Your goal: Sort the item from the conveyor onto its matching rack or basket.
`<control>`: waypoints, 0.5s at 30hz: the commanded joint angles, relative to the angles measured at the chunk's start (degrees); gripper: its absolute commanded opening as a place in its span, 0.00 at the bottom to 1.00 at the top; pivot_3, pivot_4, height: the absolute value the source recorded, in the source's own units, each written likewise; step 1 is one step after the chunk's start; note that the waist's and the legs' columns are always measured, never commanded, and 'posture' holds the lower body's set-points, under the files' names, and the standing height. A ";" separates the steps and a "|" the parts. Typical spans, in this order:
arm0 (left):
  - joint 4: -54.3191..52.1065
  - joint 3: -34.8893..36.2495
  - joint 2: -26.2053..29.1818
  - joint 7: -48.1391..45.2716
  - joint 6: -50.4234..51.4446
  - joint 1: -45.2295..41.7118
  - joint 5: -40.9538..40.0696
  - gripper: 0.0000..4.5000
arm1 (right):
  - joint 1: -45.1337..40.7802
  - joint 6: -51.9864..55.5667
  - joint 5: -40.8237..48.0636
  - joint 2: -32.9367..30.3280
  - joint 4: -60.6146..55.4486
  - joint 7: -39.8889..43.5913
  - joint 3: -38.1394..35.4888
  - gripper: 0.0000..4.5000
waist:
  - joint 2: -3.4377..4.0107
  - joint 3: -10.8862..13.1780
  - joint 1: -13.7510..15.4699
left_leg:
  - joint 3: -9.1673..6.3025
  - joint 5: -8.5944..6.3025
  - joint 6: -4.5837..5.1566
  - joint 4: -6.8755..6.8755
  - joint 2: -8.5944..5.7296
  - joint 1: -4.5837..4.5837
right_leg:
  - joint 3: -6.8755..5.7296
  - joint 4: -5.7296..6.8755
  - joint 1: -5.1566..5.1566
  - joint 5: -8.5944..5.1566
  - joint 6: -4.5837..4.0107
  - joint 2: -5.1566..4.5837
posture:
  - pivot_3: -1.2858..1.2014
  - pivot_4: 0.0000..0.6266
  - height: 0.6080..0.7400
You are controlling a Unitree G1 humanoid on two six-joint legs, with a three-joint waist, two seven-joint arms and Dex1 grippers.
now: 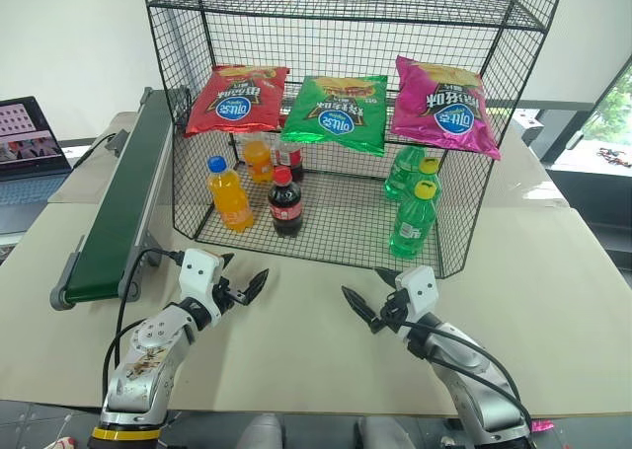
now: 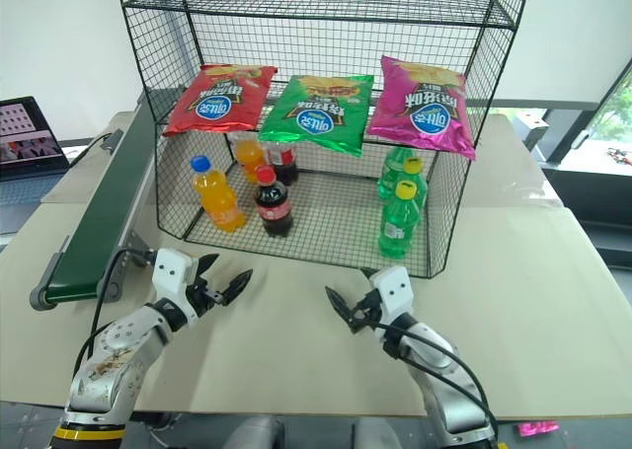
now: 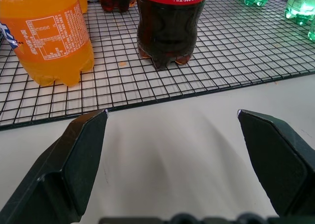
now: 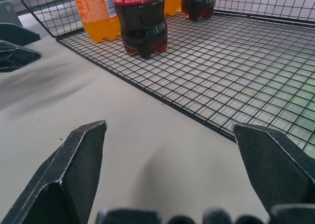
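You are seeing cola bottle (image 1: 285,202) standing on rack (image 1: 336,237) bottom tier; left pincer (image 1: 242,289) and right pincer (image 1: 367,306) hovering spread, empty, over bench (image 1: 296,340).

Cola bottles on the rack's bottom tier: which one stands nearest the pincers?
The front cola bottle, upright by the open front edge beside the front orange soda bottle. The other cola bottle stands behind it, deeper in the rack.
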 commanded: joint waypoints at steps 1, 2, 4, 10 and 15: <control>-1.32 0.82 0.88 -0.12 0.15 -0.73 0.06 1.00 | -1.15 0.82 0.89 0.11 -3.02 -0.27 -1.03 1.00 | 0.00 0.00 0.00 | 0.00 0.00 0.00 0.00 0.00 0.00 | 0.00 0.00 0.00 0.00 0.00 0.00 | 0.52 0.24 0.98; -1.36 0.81 0.77 0.83 0.37 -0.69 0.79 1.00 | -1.32 1.14 0.97 -0.08 -3.33 -0.20 -1.02 1.00 | 0.00 0.00 -0.02 | 0.00 0.00 0.00 0.00 0.00 0.00 | 0.00 0.00 0.00 0.00 0.00 0.00 | 0.52 0.24 0.98; -1.77 0.96 -0.16 3.90 -0.90 -0.29 3.08 1.00 | -1.44 1.65 1.10 -0.56 -4.04 0.06 -1.07 1.00 | 0.00 0.00 -0.02 | 0.00 0.00 0.00 0.00 0.00 0.00 | 0.00 0.01 0.00 0.01 -0.01 0.00 | 0.52 0.24 0.98; -3.15 1.97 -0.56 2.38 -2.49 1.88 1.35 1.00 | -1.86 2.87 1.28 -1.47 -5.23 0.38 -0.97 1.00 | -0.01 -0.01 0.01 | -0.01 0.00 0.00 0.00 -0.01 0.00 | 0.00 0.01 0.00 0.03 -0.04 0.00 | 0.52 0.24 0.98; -2.98 2.79 -0.72 2.14 -2.58 1.94 0.36 1.00 | -2.07 3.30 0.82 -1.28 -5.72 0.00 -0.33 1.00 | -0.01 -0.01 -0.01 | -0.01 0.00 0.00 0.00 0.00 0.00 | 0.00 0.01 0.00 0.02 -0.03 0.00 | 0.52 0.24 0.98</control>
